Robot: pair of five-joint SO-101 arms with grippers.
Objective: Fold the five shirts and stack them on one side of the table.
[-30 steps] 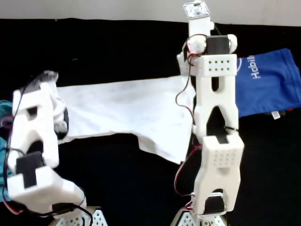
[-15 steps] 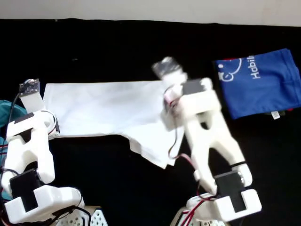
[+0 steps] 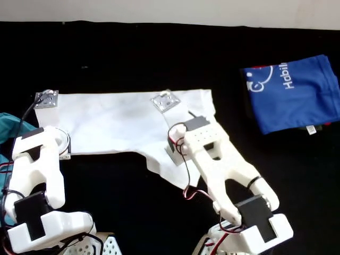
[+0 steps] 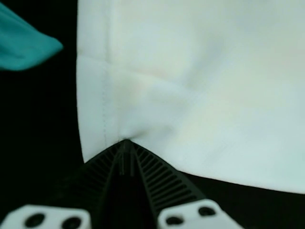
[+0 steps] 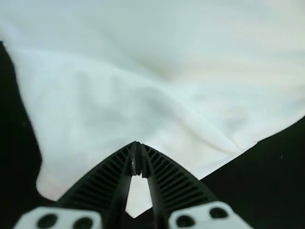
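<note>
Both left fingers (image 4: 153,182) pinch creased white shirt (image 3: 122,122).

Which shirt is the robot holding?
The white shirt, spread mid-table, pinched by the left gripper; the blue shirt and teal shirt lie apart.

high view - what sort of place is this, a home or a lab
Likely a robot lab bench: two white arms at a black-covered table, a white shirt spread flat, a folded blue shirt aside.
</note>
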